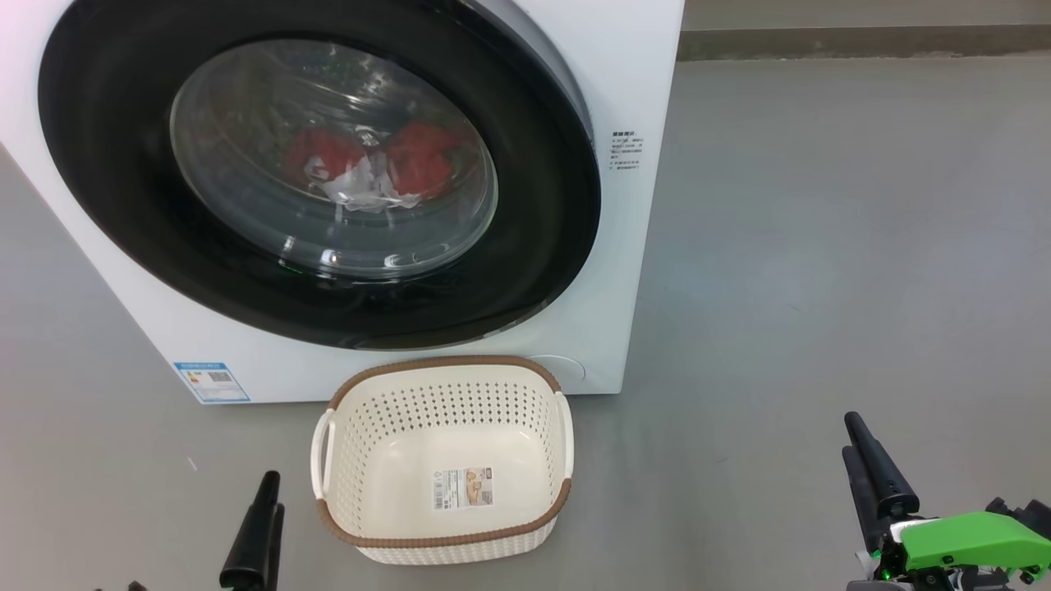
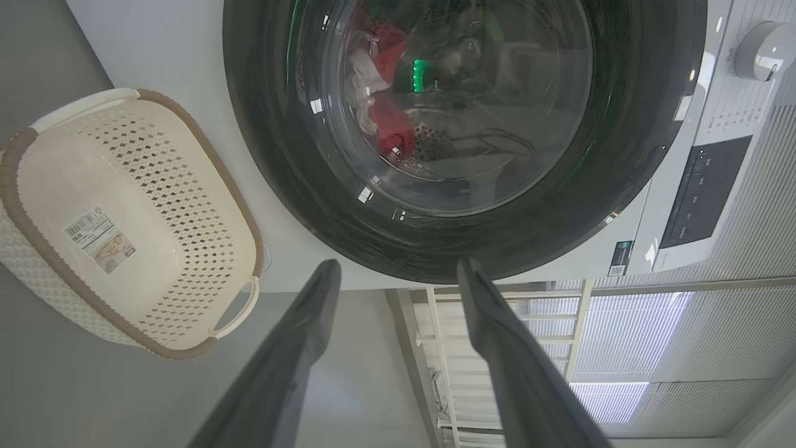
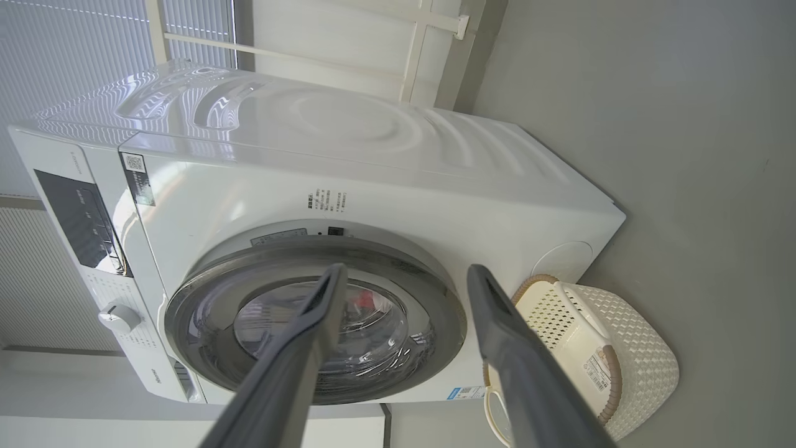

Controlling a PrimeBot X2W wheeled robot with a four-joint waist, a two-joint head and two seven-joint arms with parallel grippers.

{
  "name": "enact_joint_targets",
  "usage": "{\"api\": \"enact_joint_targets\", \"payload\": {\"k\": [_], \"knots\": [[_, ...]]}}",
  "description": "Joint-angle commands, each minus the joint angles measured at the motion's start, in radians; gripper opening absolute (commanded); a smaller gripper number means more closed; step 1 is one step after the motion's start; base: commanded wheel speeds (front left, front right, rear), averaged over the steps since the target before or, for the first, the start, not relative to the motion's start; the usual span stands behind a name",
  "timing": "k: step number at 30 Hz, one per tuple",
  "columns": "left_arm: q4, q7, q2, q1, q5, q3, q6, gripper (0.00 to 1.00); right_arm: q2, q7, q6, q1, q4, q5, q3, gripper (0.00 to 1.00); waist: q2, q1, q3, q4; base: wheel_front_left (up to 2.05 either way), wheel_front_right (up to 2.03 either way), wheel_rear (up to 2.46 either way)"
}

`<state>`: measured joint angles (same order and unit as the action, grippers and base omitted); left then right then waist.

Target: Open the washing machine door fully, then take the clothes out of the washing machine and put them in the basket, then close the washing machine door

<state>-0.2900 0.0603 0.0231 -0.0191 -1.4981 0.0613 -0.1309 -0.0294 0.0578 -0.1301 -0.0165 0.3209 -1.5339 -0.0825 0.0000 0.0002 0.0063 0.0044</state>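
The white washing machine (image 1: 640,98) stands in front of me on the floor. Its round black washing machine door (image 1: 107,164) lies against the front. Behind the glass I see the red and white clothes (image 1: 369,168), which also show as clothes (image 2: 388,118) in the left wrist view. The cream basket (image 1: 447,362) sits empty on the floor just before the machine. Low at the left, my left gripper (image 1: 261,525) is beside the basket, and the left gripper (image 2: 398,270) stands open and empty. My right gripper (image 1: 870,476) is far off to the right; this right gripper (image 3: 405,270) is open and empty too.
Grey floor (image 1: 821,246) spreads to the right of the machine up to a baseboard (image 1: 862,41). A blue label sticker (image 1: 211,382) marks the machine's lower left corner. The control panel and knob (image 2: 762,50) sit above the door. A window with blinds (image 2: 622,336) is behind.
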Motion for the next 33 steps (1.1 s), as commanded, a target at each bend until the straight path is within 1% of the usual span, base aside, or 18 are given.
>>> {"api": "enact_joint_targets", "payload": {"k": [1, 13, 33], "knots": [[0.034, -0.009, 0.013, -0.015, 0.026, 0.004, 0.000, 1.00, -0.020, -0.010, 0.000, -0.023, -0.031, 0.018, 0.007, 1.00, 0.0000, -0.0002, 0.000, 0.000, 0.00, 0.00, 0.00], [0.061, -0.045, 0.015, -0.009, 0.194, 0.000, 0.003, 1.00, -0.038, -0.046, 0.000, -0.020, -0.044, 0.140, 0.038, 1.00, 0.0000, -0.0002, 0.003, 0.003, 0.00, 0.00, 0.00], [0.114, -0.104, 0.017, 0.008, 0.484, -0.037, 0.039, 1.00, -0.071, -0.104, 0.000, -0.017, -0.058, 0.371, 0.092, 1.00, 0.0000, -0.0002, 0.009, 0.006, 0.00, 0.00, 0.00]]}}
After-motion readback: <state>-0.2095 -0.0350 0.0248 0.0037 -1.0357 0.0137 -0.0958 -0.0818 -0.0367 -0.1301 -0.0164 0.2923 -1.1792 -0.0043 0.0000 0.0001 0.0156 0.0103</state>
